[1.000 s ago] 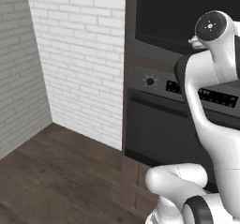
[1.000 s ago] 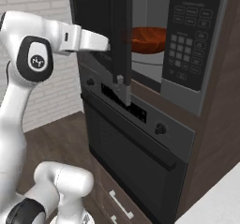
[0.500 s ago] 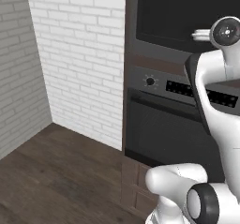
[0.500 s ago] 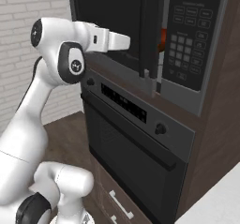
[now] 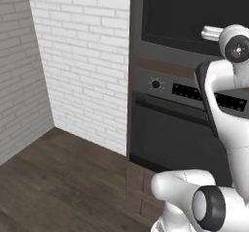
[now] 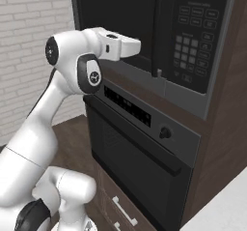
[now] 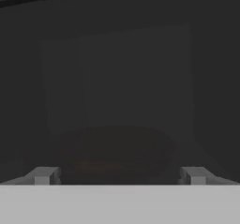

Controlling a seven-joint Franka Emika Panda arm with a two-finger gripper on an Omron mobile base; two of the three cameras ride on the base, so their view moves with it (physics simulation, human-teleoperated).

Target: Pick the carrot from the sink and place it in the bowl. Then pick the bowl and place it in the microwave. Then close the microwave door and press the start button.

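Two of three stages apparently done: wide reddish-brown bowl (image 7: 117, 153) dimly visible behind the large black glass-windowed microwave door (image 6: 120, 22), now swung shut on the dark built-in microwave (image 6: 193, 41). Carrot too dim to confirm inside. Two-finger gripper (image 7: 117, 176) spread fully, holding nothing, close to the glass. Remaining: pressing start on the keypad (image 6: 193, 41).

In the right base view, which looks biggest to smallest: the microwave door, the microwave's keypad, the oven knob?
1. microwave door
2. microwave keypad
3. oven knob

The gaps are plain, even though the door sits farthest from the camera, which may shrink it somewhat.
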